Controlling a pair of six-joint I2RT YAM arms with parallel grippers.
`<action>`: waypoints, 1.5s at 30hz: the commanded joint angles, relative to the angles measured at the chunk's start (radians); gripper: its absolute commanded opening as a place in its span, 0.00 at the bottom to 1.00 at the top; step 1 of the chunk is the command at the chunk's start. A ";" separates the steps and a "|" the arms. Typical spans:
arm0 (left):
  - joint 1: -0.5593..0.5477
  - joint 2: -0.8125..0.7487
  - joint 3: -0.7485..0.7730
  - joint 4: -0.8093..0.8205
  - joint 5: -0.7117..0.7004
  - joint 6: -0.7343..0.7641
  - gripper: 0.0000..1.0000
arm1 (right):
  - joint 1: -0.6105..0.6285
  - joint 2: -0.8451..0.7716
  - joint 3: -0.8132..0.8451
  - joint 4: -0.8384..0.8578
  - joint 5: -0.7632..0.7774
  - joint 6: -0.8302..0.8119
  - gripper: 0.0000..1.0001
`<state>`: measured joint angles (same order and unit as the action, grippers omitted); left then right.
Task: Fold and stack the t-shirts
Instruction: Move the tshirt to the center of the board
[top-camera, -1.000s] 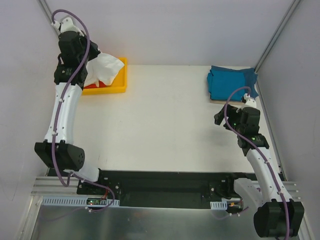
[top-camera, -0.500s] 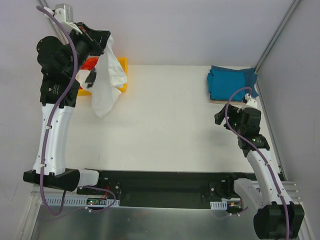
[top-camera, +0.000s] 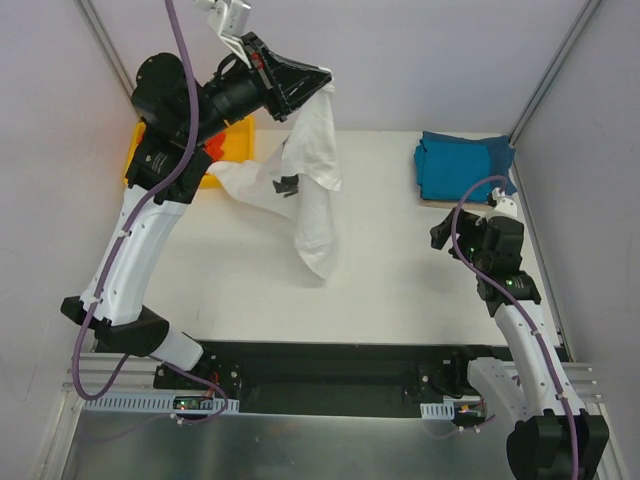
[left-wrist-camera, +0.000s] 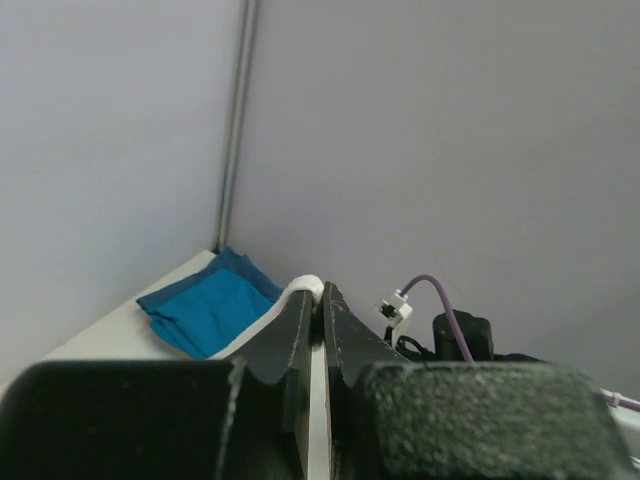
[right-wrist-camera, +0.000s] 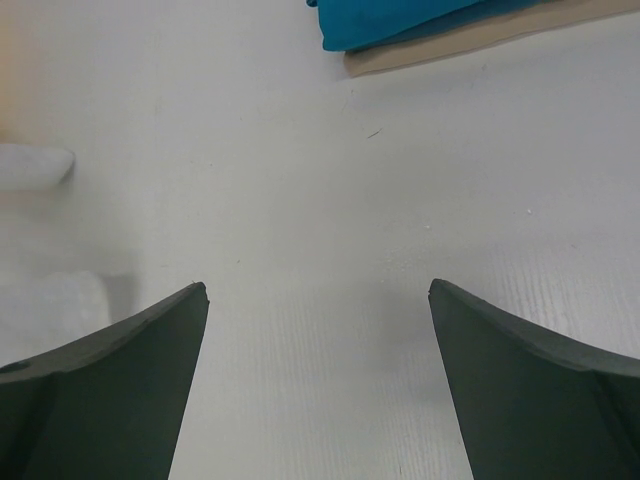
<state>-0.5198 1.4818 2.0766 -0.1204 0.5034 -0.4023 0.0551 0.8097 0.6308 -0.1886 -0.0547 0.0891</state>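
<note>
My left gripper (top-camera: 325, 82) is raised high over the table's back middle, shut on the white t-shirt (top-camera: 315, 190) with black marks, which hangs down and trails back toward the tray. In the left wrist view the white cloth (left-wrist-camera: 316, 370) shows pinched between the closed fingers. The teal-blue t-shirt (top-camera: 462, 165) lies folded at the back right on a tan cloth; it also shows in the left wrist view (left-wrist-camera: 208, 305) and the right wrist view (right-wrist-camera: 400, 15). An orange-red t-shirt (top-camera: 215, 150) peeks out in the tray. My right gripper (top-camera: 440, 236) is open and empty above bare table (right-wrist-camera: 320, 290).
A yellow tray (top-camera: 232, 176) sits at the back left, partly hidden by my left arm. Grey walls close the back and sides. A black rail (top-camera: 320, 375) runs along the near edge between the arm bases.
My left gripper has lifted the white t-shirt out of the tray and swung it up and to the right over the table. The right arm has barely moved.
</note>
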 joint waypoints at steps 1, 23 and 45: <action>-0.057 0.028 0.065 0.087 0.035 0.008 0.00 | 0.005 -0.040 0.027 0.005 0.029 0.001 0.96; -0.045 -0.438 -1.140 0.041 -0.775 -0.041 0.00 | 0.006 0.118 0.082 -0.017 -0.129 0.006 0.96; 0.218 -0.634 -1.534 -0.154 -0.706 -0.339 0.00 | 0.525 1.305 1.269 -0.353 0.102 -0.304 0.97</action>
<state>-0.3061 0.8131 0.5407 -0.2878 -0.2173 -0.7120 0.5472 1.8862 1.6115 -0.4278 -0.0257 -0.1406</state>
